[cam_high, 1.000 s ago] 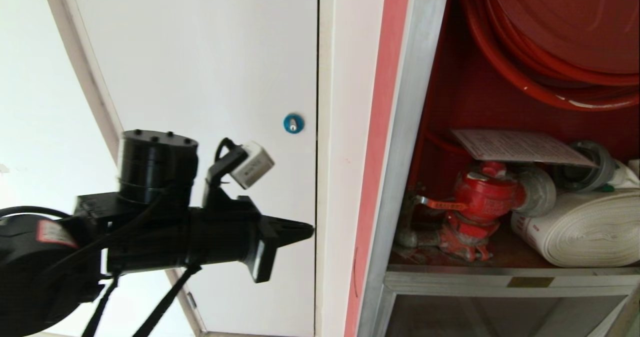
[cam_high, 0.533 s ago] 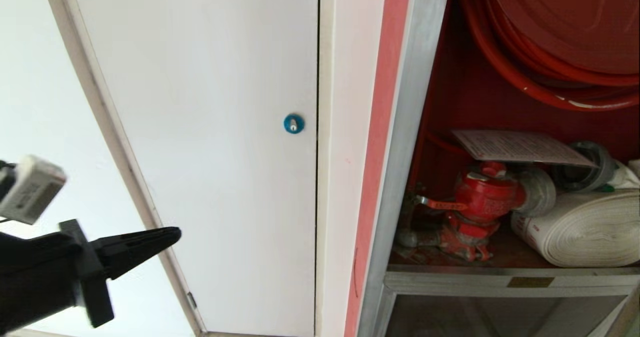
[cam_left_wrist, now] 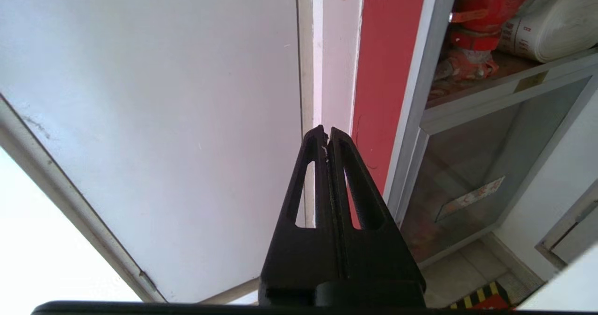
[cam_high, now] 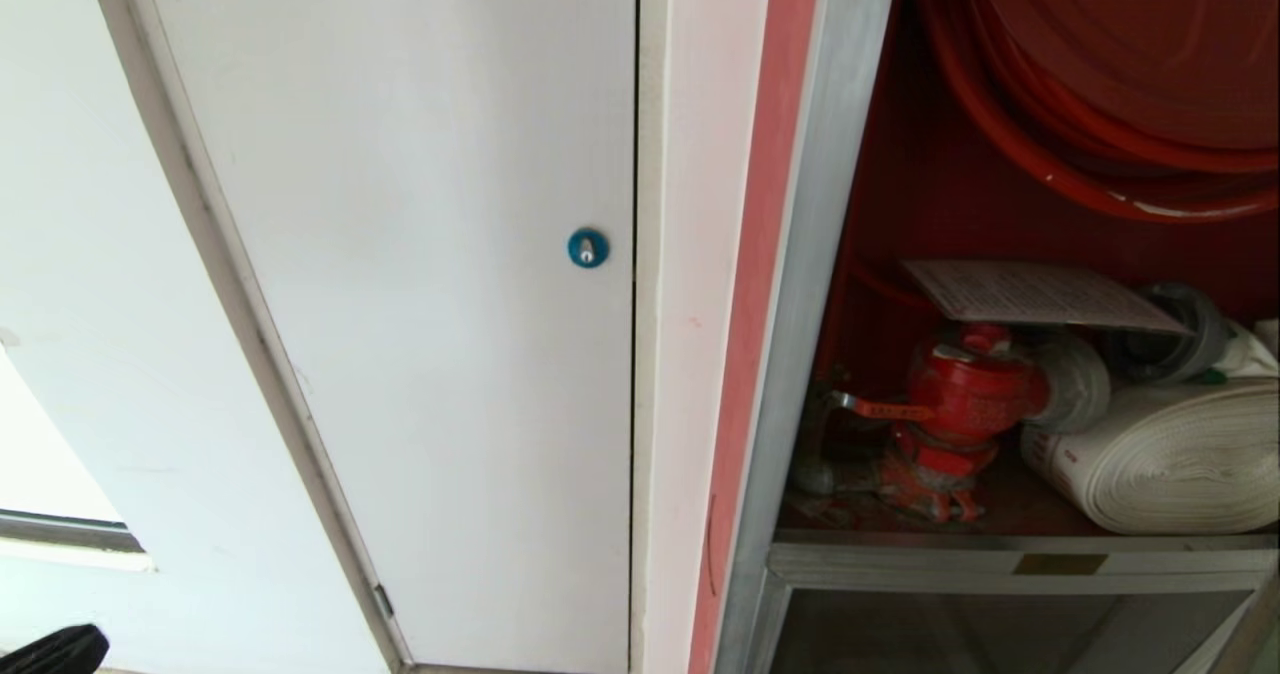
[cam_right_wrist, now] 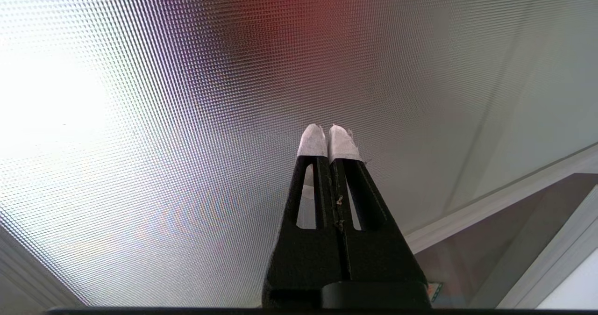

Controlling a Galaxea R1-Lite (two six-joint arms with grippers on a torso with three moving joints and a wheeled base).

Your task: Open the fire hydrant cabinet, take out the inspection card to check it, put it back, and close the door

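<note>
The fire hydrant cabinet (cam_high: 800,254) stands open at the right, its red inside showing. The inspection card (cam_high: 1040,294) lies flat on top of the red valve (cam_high: 965,394), beside the white rolled hose (cam_high: 1160,454) and under the red hose reel (cam_high: 1120,54). My left gripper (cam_left_wrist: 326,132) is shut and empty, low and left of the cabinet, pointing at the white strip beside its frame (cam_left_wrist: 416,95). Only a black tip of the left arm (cam_high: 55,649) shows in the head view. My right gripper (cam_right_wrist: 329,135) is shut and empty, close to a dotted pane (cam_right_wrist: 163,118). I cannot tell whether that pane is the door.
A plain white panel with a blue round lock (cam_high: 587,248) fills the wall left of the cabinet. Below the shelf sits a smaller dark glass panel (cam_left_wrist: 495,156) with a label (cam_left_wrist: 469,198). Yellow-black hazard tape (cam_left_wrist: 481,301) marks the floor.
My left arm has drawn back to the left and down, almost out of the head view, with its gripper still shut. The card and cabinet have not moved.
</note>
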